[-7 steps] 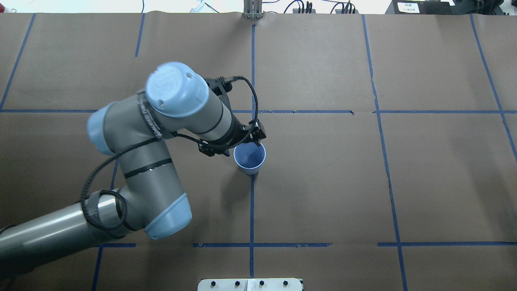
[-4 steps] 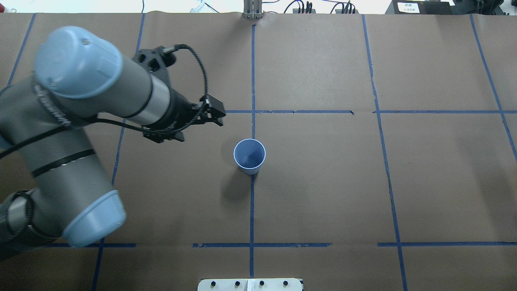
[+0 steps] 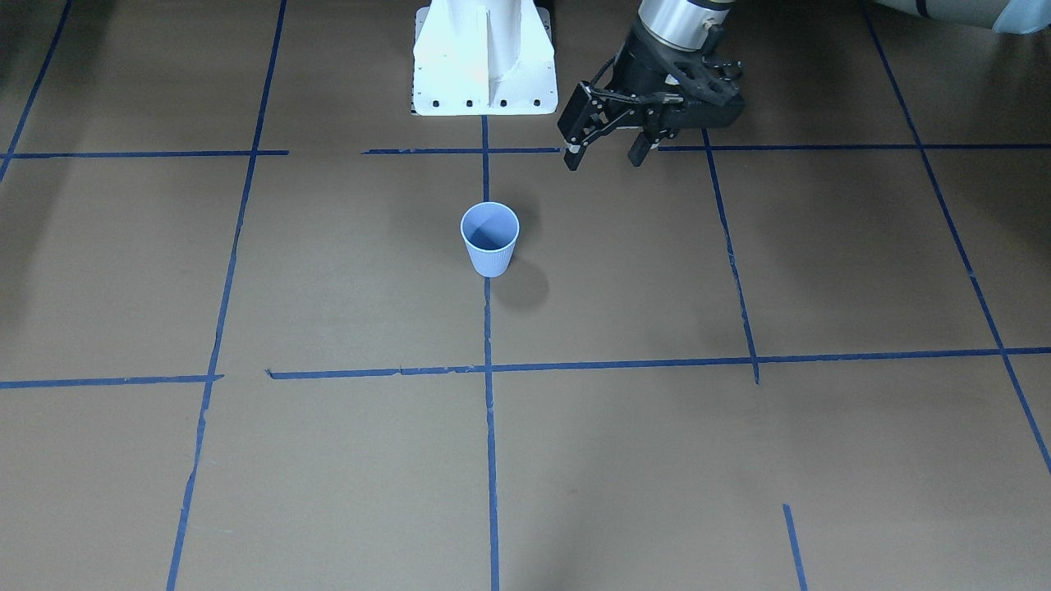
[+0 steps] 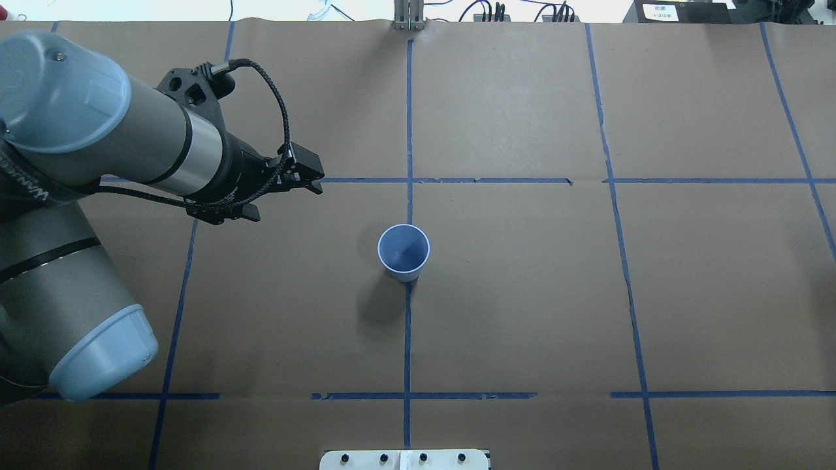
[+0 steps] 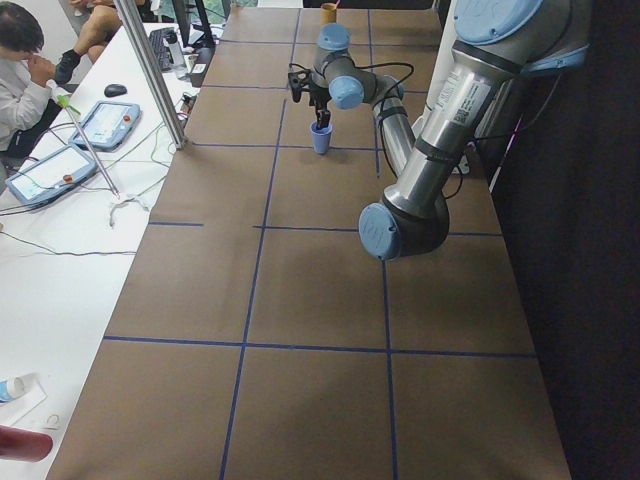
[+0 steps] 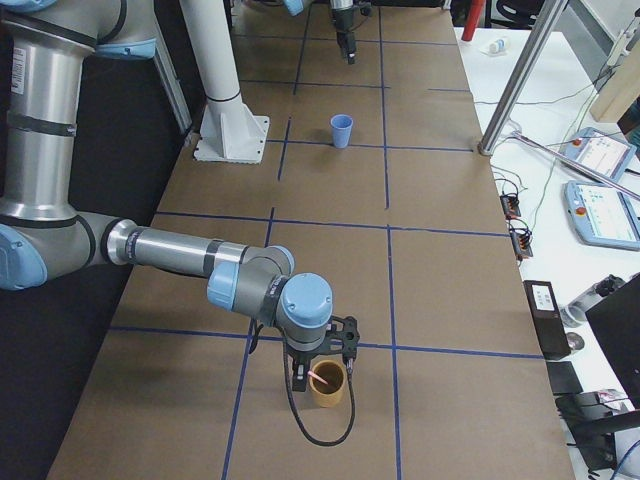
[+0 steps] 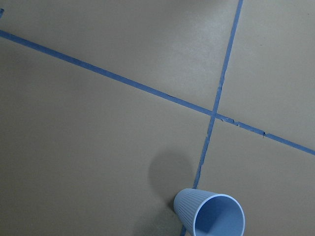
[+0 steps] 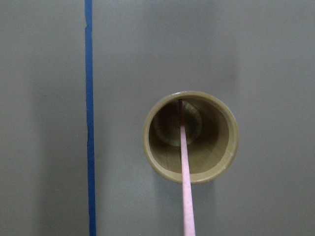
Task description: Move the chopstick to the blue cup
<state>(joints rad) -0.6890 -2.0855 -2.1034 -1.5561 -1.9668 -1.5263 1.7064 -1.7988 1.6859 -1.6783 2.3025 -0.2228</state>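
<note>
L claw (image 3: 603, 161) wide, empty, well apart from blue cup (image 3: 490, 240); chopstick (image 8: 184, 162) in tan cup (image 8: 216, 147) under R claw (image 6: 324, 370), grip can't tell.

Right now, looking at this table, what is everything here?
blue cup: one, light blue, upright and empty, mid-table on a tape line.
brown cup: one, olive-brown, upright near the table's end on the robot's right.
chopstick: one, pale pink, leaning inside the brown cup.
tape lines: several, blue, a grid across the table.
table: one, brown-covered.
robot base: one, white, at the table's edge.
left tool: one, black, open and empty, above the table, apart from the blue cup.
right tool: one, black, over the brown cup; open or shut unclear.
</note>
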